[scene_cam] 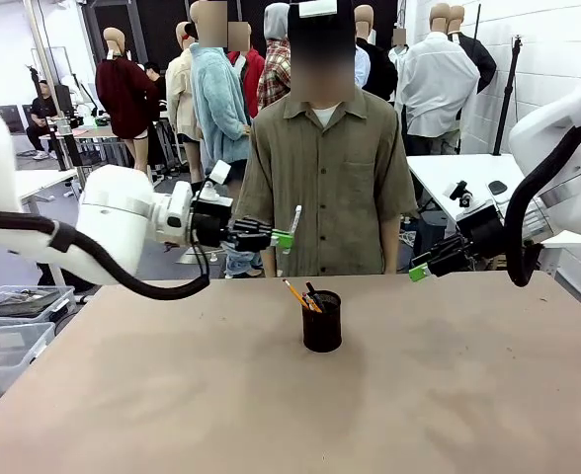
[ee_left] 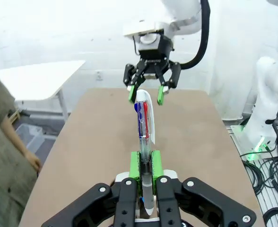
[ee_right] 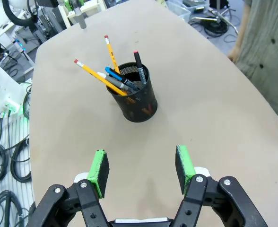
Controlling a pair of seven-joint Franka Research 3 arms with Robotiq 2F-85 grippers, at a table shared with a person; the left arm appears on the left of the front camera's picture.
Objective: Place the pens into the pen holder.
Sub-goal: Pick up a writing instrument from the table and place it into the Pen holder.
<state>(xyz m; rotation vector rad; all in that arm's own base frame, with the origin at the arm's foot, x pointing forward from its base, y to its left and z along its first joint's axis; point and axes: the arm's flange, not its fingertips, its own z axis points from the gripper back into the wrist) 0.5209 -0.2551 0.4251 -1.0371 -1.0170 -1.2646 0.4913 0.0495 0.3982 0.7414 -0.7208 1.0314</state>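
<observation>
The worktop fills the lower half of the front view; a person stands behind its far edge at upper centre.

The left arm enters from the left of the frame and is raised above the worktop. The left pincer is clamped on a white pen, which runs lengthwise between the green pads in the left wrist view, with red and blue parts visible inside its barrel.

The right arm enters from the right. The right pincer is spread and holds nothing.

The pen holder, a black mesh cup, stands upright at the centre of the worktop. In the right wrist view it contains two yellow pencils, a black pen with a reddish tip, and a blue pen, all leaning.
</observation>
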